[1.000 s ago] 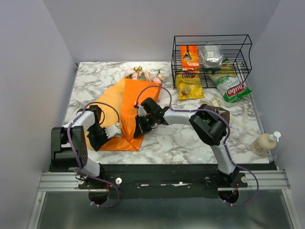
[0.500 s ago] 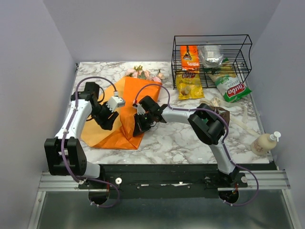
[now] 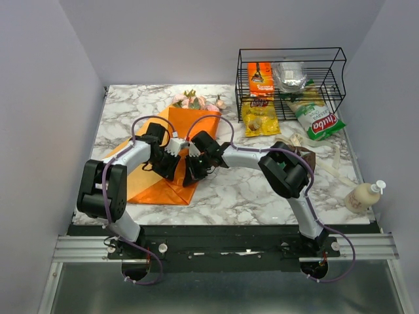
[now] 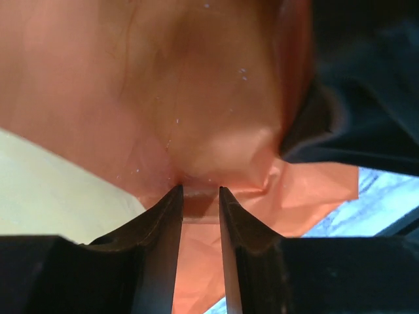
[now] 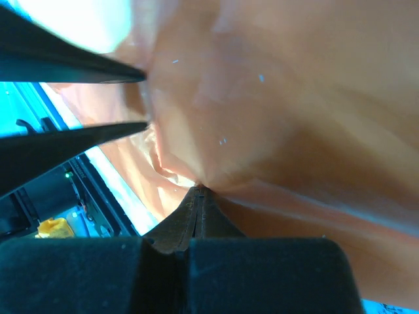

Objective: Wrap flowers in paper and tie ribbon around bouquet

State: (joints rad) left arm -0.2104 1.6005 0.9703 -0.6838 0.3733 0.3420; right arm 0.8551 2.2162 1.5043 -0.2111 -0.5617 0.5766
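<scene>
The orange paper (image 3: 177,140) lies on the marble table, folded over the flowers (image 3: 196,101), whose pink and cream heads stick out at its far end. My left gripper (image 3: 175,152) (image 4: 200,196) is on the middle of the wrap. Its jaws stand a narrow gap apart, and a fold of paper (image 4: 216,131) fills that gap at the tips. Just to its right, my right gripper (image 3: 191,171) (image 5: 200,188) is shut on the paper's (image 5: 281,98) edge. The pale ribbon (image 3: 327,169) lies far right on the table.
A black wire basket (image 3: 291,52) with snack packets stands at the back right. A yellow packet (image 3: 259,118) and a green-and-white chip bag (image 3: 317,121) lie in front of it. A pump bottle (image 3: 363,195) stands near the right front edge.
My left arm swung from the paper's front left corner, round by the back left, to the wrap's middle beside the right gripper. Its jaws opened, then narrowed on the paper. The right arm held still.
</scene>
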